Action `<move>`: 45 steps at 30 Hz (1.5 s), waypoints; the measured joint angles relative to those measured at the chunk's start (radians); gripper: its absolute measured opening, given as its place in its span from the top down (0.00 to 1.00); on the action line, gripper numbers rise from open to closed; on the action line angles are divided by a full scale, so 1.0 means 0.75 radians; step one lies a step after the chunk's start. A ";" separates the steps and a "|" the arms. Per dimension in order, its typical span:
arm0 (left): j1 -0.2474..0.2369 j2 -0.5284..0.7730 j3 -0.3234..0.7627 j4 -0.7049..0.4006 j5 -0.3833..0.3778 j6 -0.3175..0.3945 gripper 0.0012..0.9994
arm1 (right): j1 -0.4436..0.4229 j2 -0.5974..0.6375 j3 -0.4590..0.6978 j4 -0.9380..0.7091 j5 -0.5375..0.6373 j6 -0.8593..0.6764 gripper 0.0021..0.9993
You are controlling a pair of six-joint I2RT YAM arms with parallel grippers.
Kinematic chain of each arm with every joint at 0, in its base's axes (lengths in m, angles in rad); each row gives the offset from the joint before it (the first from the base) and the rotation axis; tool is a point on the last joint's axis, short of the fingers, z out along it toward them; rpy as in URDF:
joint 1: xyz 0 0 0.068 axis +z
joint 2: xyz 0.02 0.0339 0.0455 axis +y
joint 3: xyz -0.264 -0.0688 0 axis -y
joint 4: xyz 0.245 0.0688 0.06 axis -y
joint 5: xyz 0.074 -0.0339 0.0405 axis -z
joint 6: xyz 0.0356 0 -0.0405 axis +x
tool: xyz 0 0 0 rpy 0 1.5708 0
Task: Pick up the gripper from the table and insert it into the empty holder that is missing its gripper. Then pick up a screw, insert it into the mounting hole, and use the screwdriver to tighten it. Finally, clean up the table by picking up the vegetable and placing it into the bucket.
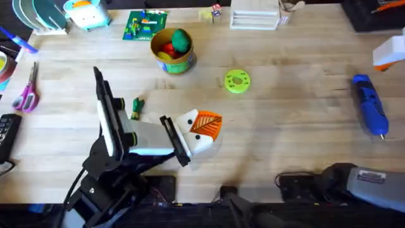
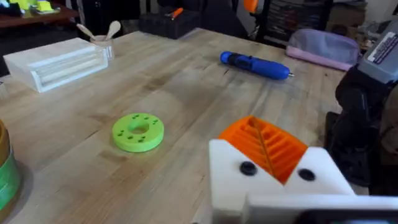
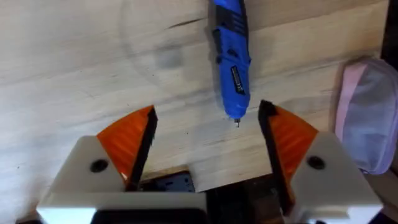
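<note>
Pale wooden table seen from above. Left gripper [image 1: 207, 125] low over the middle of the table, white fingers pressed together so the orange ribbed pads [image 2: 273, 146] meet along one seam, nothing visible between them.

Right gripper [image 3: 209, 110] spread wide over bare wood, one orange pad on each side with a broad gap between. Just beyond that gap, the tip of the screwdriver [image 3: 231, 59], pointing back toward the fingers and touching neither.

Screwdriver [image 1: 370, 104] lying flat near the table's right edge, bright blue, well apart from the left gripper. Beside it in the right wrist view, a pinkish translucent pouch [image 3: 367, 115].

Bucket [image 1: 174, 64] toward the far middle of the table, yellow with a greenish band, holding a red toy and a round green toy. Vegetable [image 1: 137, 107] small and dark green, on the wood nearer than the bucket, close beside the left arm.

Green disc [image 1: 237, 81] with small holes lying flat between the bucket and the screwdriver, just beyond the left gripper. Pink-handled scissors [image 1: 26, 95] at the far left edge. White and orange right gripper at the right edge, partly cropped.
</note>
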 joint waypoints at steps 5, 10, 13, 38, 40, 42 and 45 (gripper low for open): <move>0.000 0.000 0.000 0.000 -0.016 0.000 0.99 | -0.091 0.159 0.000 0.003 -0.083 -0.064 0.01; 0.000 0.000 0.000 0.000 -0.026 0.000 0.99 | -0.135 0.351 -0.001 0.067 -0.115 -0.085 0.01; 0.000 0.000 0.000 0.000 -0.030 0.000 0.99 | -0.143 0.458 -0.004 0.109 -0.119 -0.112 0.01; 0.000 0.000 0.000 0.000 -0.031 0.000 0.99 | -0.309 0.792 -0.005 0.304 -0.132 -0.261 0.01; 0.000 0.000 0.000 0.000 -0.031 0.000 0.99 | -0.309 0.808 -0.005 0.325 -0.135 -0.261 0.01; 0.000 0.000 -0.001 0.000 -0.031 0.000 0.99 | -0.311 0.808 -0.005 0.324 -0.146 -0.261 0.01; 0.000 0.000 0.000 0.000 -0.031 0.000 0.99 | -0.311 0.808 -0.005 0.324 -0.148 -0.261 0.01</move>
